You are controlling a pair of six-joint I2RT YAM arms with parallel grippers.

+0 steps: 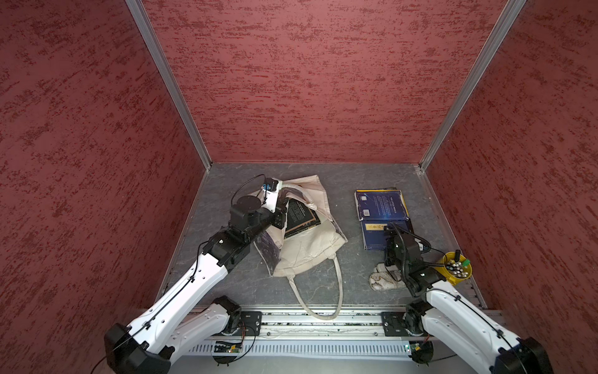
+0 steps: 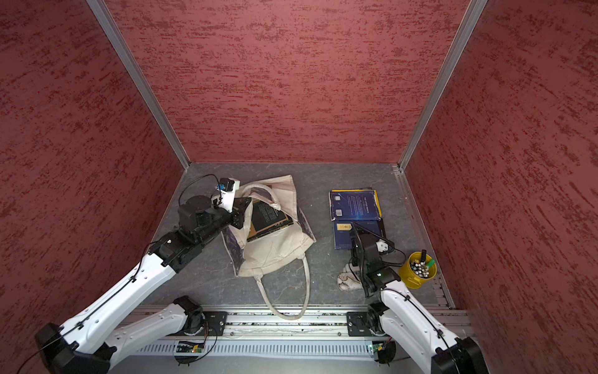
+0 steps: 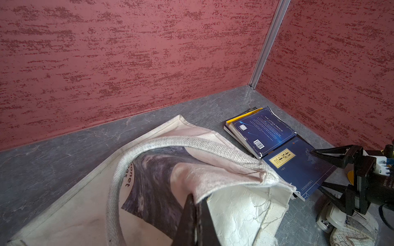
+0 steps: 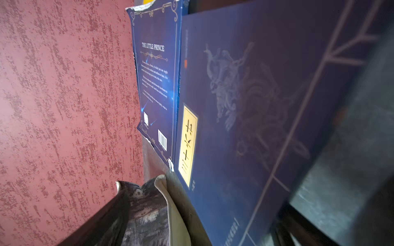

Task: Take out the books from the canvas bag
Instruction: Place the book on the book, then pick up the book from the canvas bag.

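The bag (image 1: 307, 249) lies mid-frame on the grey table (image 1: 246, 285) with its mouth toward the front. A black book (image 1: 299, 215) shows inside the mouth, and the left gripper (image 1: 282, 210) is at the rim. Right of centre, the upper blue book (image 1: 382, 204) meets the lower blue book (image 1: 375, 241) under the right gripper (image 1: 390, 230), with a pouch (image 1: 385, 281) and a yellow cup (image 1: 454, 270) at lower right.

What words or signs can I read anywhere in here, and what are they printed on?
"THE LITTLE PRINCE": back cover of the dark blue book, which also bears a barcode.
"三十六计", as far as I can tell: yellow label on the second blue book.
"onet": canvas bag, start hidden behind its handle.
Too small or blurred: the paragraphs on that back cover, the print on the black book inside the bag.
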